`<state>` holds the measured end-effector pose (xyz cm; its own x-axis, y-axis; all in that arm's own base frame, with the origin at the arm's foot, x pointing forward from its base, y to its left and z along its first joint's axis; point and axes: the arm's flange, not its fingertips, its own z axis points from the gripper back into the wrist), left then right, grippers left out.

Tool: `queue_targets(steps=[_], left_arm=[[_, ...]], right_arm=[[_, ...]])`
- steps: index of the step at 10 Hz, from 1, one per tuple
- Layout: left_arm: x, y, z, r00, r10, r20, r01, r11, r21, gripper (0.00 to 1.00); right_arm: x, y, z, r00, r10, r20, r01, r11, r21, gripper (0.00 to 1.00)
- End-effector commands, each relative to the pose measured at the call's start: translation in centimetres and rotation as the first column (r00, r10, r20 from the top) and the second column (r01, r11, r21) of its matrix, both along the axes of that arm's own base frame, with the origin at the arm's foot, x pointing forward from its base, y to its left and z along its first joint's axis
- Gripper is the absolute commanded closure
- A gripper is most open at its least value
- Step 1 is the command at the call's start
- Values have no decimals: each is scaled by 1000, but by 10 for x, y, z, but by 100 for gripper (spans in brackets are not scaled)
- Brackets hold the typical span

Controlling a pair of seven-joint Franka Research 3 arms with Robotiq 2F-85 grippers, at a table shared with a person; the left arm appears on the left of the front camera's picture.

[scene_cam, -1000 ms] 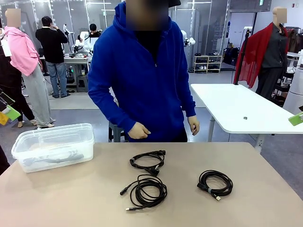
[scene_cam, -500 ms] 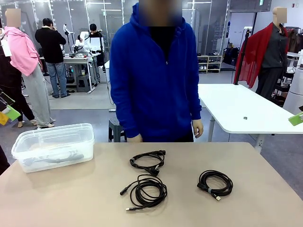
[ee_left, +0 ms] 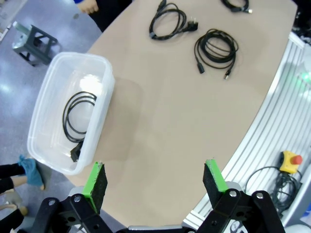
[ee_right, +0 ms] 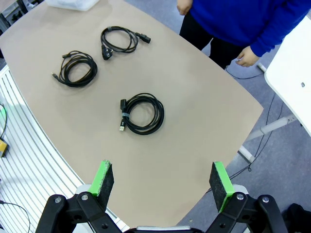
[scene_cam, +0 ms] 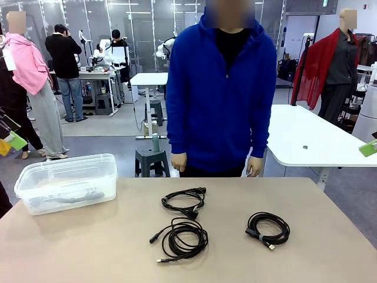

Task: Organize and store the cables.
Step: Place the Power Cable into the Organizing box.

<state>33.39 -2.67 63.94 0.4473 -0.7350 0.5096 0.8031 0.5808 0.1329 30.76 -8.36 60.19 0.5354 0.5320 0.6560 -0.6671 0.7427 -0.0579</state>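
Beige and bare over most of its top, the table (scene_cam: pixel 88 247) has rounded corners and stands in a wide workroom with a grey floor. Behind it are a white table (scene_cam: pixel 306 138) at the right, a small grey stool (scene_cam: pixel 150 159) and, farther back, people at other benches. A person in a blue hoodie (scene_cam: pixel 221 100) stands upright at the far edge, with one hand (scene_cam: pixel 178 162) and the other hand (scene_cam: pixel 255 167) hanging at the sides, off the table.

A clear plastic box (scene_cam: pixel 68 160) without a lid sits at the far left corner. The left wrist view looks down into it, where a looped black cord (ee_left: pixel 75 151) lies on the bottom.

Three coiled black cables lie flat near the middle, each apart from the others. The far cable (scene_cam: pixel 189 211) is a loose loop nearest the person. The near cable (scene_cam: pixel 202 240) is a tighter coil just in front of it, with two plug ends trailing to the left. The right-hand cable (scene_cam: pixel 262 237) lies well off to the right, bound at one spot. All three are well apart from the box, with open tabletop between them.

The left end effector (ee_left: pixel 154 174) hangs high over the table's near left part, beside the box, its green-padded fingers spread wide. The right end effector (ee_right: pixel 162 174) hangs above the near right edge, its fingers likewise spread wide, the right-hand cable ahead of it.
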Motion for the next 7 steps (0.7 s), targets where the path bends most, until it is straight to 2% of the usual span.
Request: queue_targets(steps=[1,4,7], left_arm=[[8,-11,2,999,-43,-6,43,999,12,0],[36,-46,3,995,-89,-44,89,996,-7,0],[66,-90,1,986,-149,-69,154,985,76,0]], right_arm=[[0,-1,-1,1000,8,2,-8,1000,3,0],[0,-1,-1,1000,8,2,-8,1000,3,0],[0,-1,-1,1000,8,2,-8,1000,3,0]])
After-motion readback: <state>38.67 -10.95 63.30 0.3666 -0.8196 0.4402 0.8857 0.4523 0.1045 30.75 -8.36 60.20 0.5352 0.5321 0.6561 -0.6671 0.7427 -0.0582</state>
